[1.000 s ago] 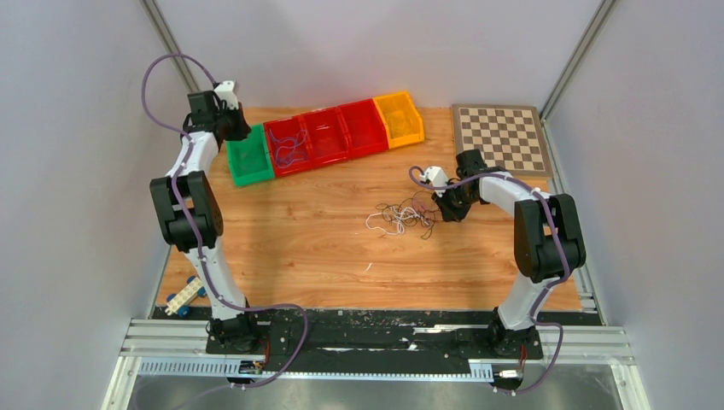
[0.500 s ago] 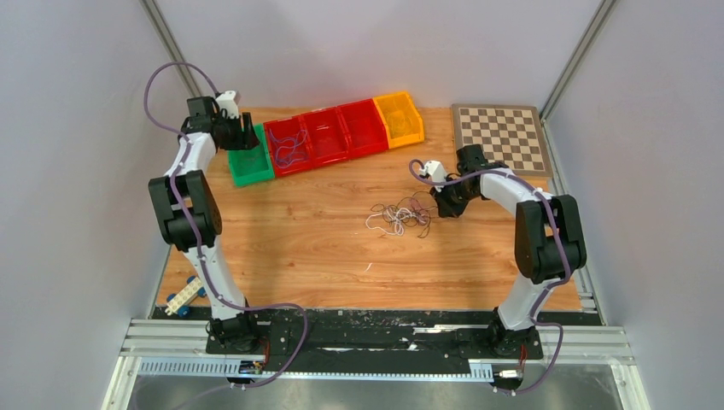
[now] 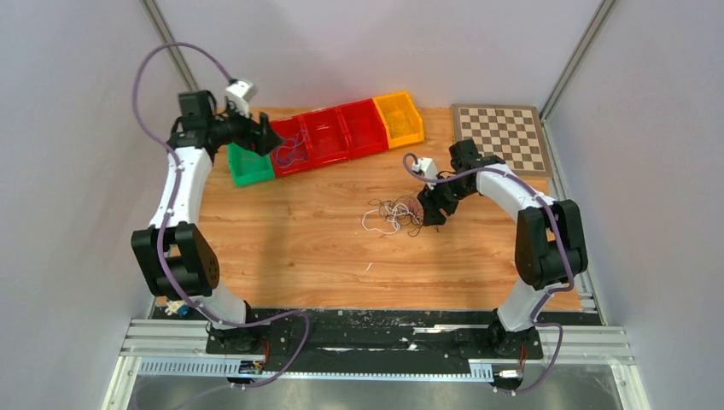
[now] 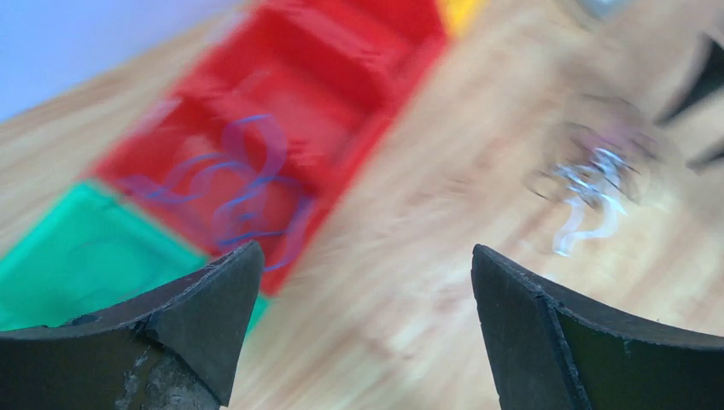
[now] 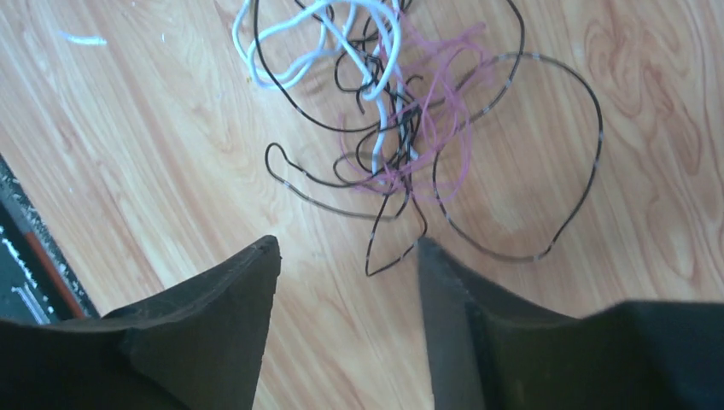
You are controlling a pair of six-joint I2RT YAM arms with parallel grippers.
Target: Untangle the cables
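Wooden table (image 3: 299, 248) — tangled cables (image 3: 394, 213)

Blur and cropping
The left wrist picture is smeared: purple cable (image 4: 242, 198) in the red bin (image 4: 183, 128) and cable tangle (image 4: 589, 184) at 2 o'clock show no single strands. The right wrist picture cuts the tangle's white loops at 12 o'clock.

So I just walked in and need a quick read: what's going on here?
The right gripper hangs open at the edge of the tangle of white, black and pink cables on the table, holding nothing. The left gripper, open and empty too, is over by the leftmost red bin, where a purple cable already lies.
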